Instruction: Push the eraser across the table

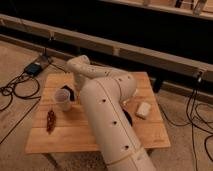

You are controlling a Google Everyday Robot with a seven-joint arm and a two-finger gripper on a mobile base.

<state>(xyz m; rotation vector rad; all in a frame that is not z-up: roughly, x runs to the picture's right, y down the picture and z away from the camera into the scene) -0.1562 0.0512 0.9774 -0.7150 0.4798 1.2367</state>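
The light wooden table (100, 137) fills the middle of the camera view. My white arm reaches over it from the front, and its wrist bends down at the back left. My gripper (70, 92) is low over the tabletop, right beside the white cup (62, 99). The black eraser is the dark shape beside the cup. Another dark flat patch (128, 118) peeks out from behind the arm's right edge.
A dark red chili-shaped thing (50, 120) lies front left. A white rectangular block (143, 109) lies on the right. Cables and a small box (35, 67) lie on the floor to the left, and more cables to the right. A light wooden ledge runs behind the table.
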